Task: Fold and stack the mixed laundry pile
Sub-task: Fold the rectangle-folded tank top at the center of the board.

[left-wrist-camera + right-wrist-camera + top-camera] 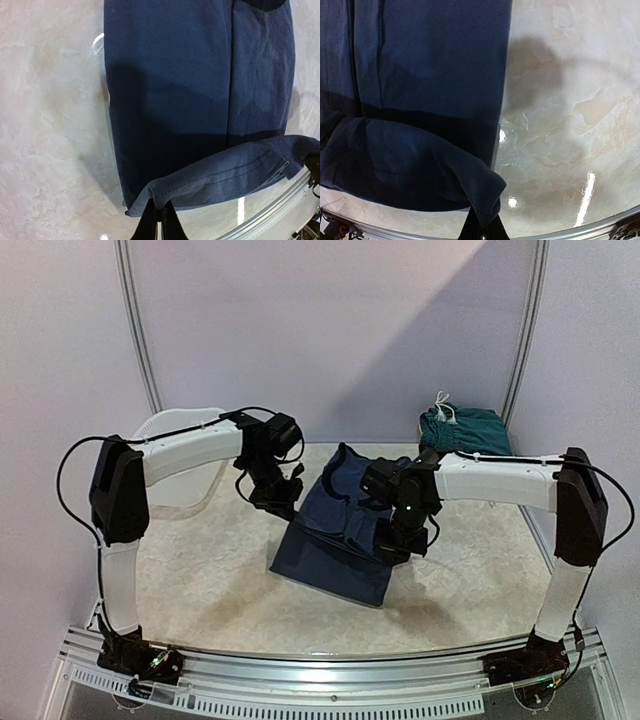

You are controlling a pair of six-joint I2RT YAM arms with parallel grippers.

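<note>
Top external view: two arms hold up the folded-over hem of a navy T-shirt [332, 550].
The shirt lies in the middle of the table [220, 580], with teal shorts [465, 428] at the far right and a white tub [185, 455] at the far left. Left wrist view: the left gripper [160, 212] is pinched tight on the shirt's hem. Right wrist view: the right gripper [482, 229] is squeezed on a folded corner.

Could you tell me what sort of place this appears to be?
Probably a robotics lab test booth, not a home: plain wall panels in metal framing, an aluminium rail along the table, and a navy T-shirt and teal shorts.
</note>
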